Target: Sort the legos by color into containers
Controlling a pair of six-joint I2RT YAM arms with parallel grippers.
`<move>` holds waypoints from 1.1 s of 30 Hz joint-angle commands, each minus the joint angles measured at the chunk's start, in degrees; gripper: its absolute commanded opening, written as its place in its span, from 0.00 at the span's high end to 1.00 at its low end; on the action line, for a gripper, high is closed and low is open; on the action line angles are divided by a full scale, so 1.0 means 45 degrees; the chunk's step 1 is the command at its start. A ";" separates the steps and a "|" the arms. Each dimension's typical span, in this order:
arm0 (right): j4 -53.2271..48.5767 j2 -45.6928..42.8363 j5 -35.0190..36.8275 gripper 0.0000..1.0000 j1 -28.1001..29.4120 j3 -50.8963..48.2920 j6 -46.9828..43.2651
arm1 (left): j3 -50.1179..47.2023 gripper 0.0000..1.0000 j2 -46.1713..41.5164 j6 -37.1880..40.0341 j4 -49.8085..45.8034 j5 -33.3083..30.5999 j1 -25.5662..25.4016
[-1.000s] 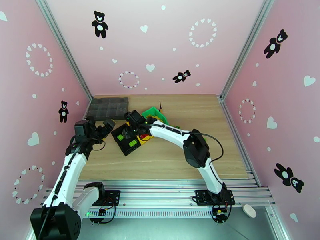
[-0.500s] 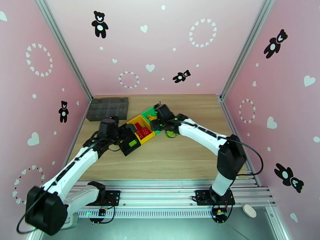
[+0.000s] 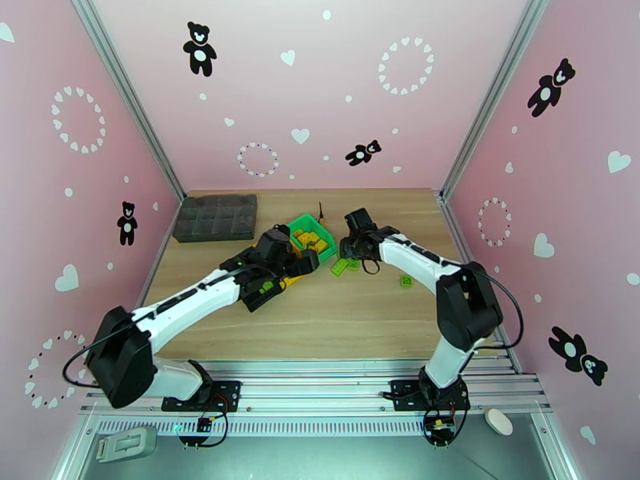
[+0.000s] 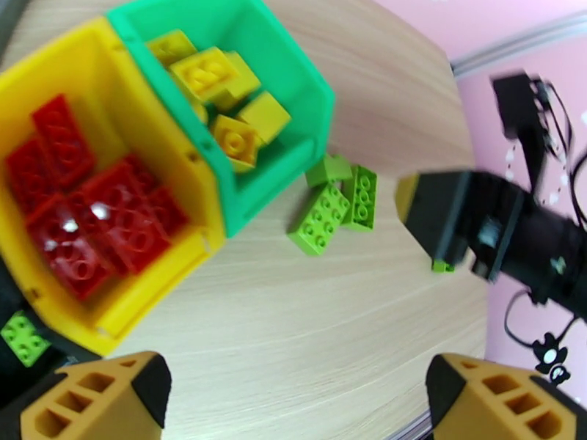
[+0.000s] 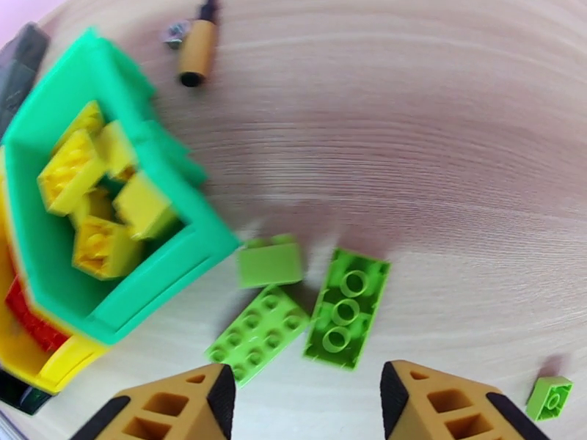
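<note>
From above, the left arm stretches from the near edge diagonally across the desk. The left claw (image 3: 298, 264) hangs over the joined bins left of the desk's middle. The right arm folds at its elbow, and the right claw (image 3: 352, 250) points down just right of the green bin (image 3: 302, 228). Loose green bricks (image 3: 344, 266) lie beside that claw, and a small green piece (image 3: 406, 280) lies nearer the right edge. The black bin (image 3: 256, 302) sits at the row's near end. A grey tray (image 3: 216, 216) fills the far left corner.

In the left wrist view, the left claw's fingers (image 4: 95, 397) are spread wide with nothing between them. The yellow bin (image 4: 147, 302) holds red bricks (image 4: 95, 214). The green bin holds yellow bricks (image 4: 213, 75). The loose green bricks lie against the green bin's outer wall, well ahead of this claw.

In the right wrist view, the right claw (image 5: 301, 390) stands partly apart and holds nothing. The three loose green bricks rest on the desk just beyond its fingertips.
</note>
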 commanded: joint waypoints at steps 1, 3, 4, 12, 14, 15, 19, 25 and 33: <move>-0.0004 0.0825 -0.0057 0.49 -0.0226 0.0581 0.0055 | 0.0212 0.03 0.0273 0.0018 0.0317 -0.0294 -0.0113; 0.0022 0.1127 -0.0115 0.50 -0.0351 0.0771 0.0075 | 0.0128 0.03 0.0316 -0.0032 0.0398 -0.0267 -0.0140; 0.0042 0.1300 -0.0107 0.50 -0.0419 0.0835 0.0077 | 0.0062 0.03 0.0313 -0.0044 0.0418 -0.0281 -0.0138; 0.0012 0.2444 -0.0218 0.53 -0.0661 0.1472 0.0060 | -0.0263 0.03 0.0373 -0.0171 0.0630 -0.0210 -0.0145; 0.0060 0.2562 -0.0199 0.53 -0.0681 0.1509 0.0055 | -0.0319 0.03 0.0342 -0.0185 0.0653 -0.0209 -0.0134; 0.0087 0.2626 -0.0232 0.53 -0.0679 0.1499 0.0055 | -0.0338 0.03 0.0339 -0.0186 0.0680 -0.0219 -0.0135; 0.0123 0.2806 -0.0257 0.53 -0.0669 0.1488 0.0036 | -0.0357 0.03 0.0336 -0.0180 0.0688 -0.0212 -0.0150; 0.0277 0.3043 -0.0398 0.54 -0.0684 0.1316 0.0090 | -0.0383 0.03 0.0255 -0.0190 0.0658 -0.0228 -0.0143; 0.0456 0.2517 -0.0405 0.61 -0.0682 0.0821 0.0134 | -0.0383 0.03 -0.0186 -0.0049 0.0301 -0.0514 -0.0149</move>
